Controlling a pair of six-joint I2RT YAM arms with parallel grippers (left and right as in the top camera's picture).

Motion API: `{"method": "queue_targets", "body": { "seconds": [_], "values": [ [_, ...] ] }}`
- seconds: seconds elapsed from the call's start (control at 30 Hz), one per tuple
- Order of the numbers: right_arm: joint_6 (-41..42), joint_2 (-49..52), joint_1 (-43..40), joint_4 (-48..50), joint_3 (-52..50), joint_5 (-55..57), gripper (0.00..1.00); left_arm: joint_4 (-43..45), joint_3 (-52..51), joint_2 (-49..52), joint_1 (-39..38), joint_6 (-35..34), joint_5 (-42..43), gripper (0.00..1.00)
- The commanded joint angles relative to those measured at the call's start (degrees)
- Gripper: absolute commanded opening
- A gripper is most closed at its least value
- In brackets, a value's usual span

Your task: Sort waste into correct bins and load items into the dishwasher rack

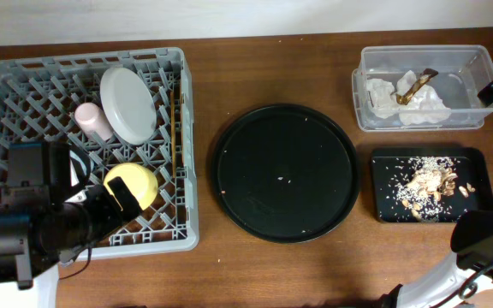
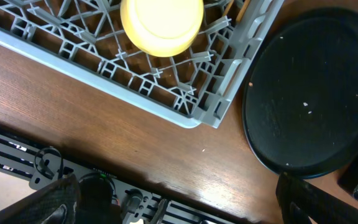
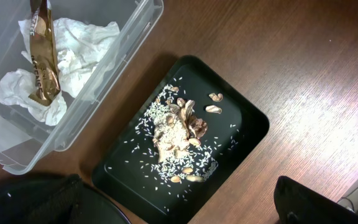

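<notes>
The grey dishwasher rack (image 1: 24, 85) stands at the left. It holds the grey-white plate (image 1: 128, 104), the pink cup (image 1: 92, 121), the yellow bowl (image 1: 135, 184) and the chopsticks (image 1: 171, 111). The light blue cup is not in view. The clear tub (image 1: 469, 60) holds the white tissue (image 1: 383, 94) and gold-brown wrapper (image 1: 413, 85). The small black tray (image 1: 383, 171) holds the food scraps (image 1: 430, 181). My left gripper (image 2: 179, 205) is open and empty above the front of the rack, near the bowl (image 2: 161, 22). My right gripper (image 3: 179, 205) is open and empty above the right side of the table.
The large round black tray (image 1: 282, 171) lies in the middle with a few crumbs on it, and shows in the left wrist view (image 2: 309, 93). The tub (image 3: 104, 81) and small tray (image 3: 241, 130) sit close together.
</notes>
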Motion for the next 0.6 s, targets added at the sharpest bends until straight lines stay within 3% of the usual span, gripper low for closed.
{"method": "queue_targets", "body": {
  "seconds": [0.0, 0.17, 0.43, 0.57],
  "values": [
    [-0.1, -0.3, -0.2, 0.0, 0.7, 0.7, 0.99, -0.1, 0.2, -0.6, 0.1, -0.1, 0.8, 0.99],
    [-0.1, -0.3, -0.2, 0.0, 0.7, 0.7, 0.99, -0.1, 0.2, -0.6, 0.1, 4.5, 0.4, 0.99],
    [-0.1, -0.3, -0.2, 0.0, 0.7, 0.7, 0.99, -0.1, -0.9, -0.6, 0.1, 4.5, 0.3, 0.99],
    [-0.1, -0.3, -0.2, 0.0, 0.7, 0.7, 0.99, 5.0, -7.2, -4.2, 0.1, 11.3, 0.2, 0.99]
  ]
}}
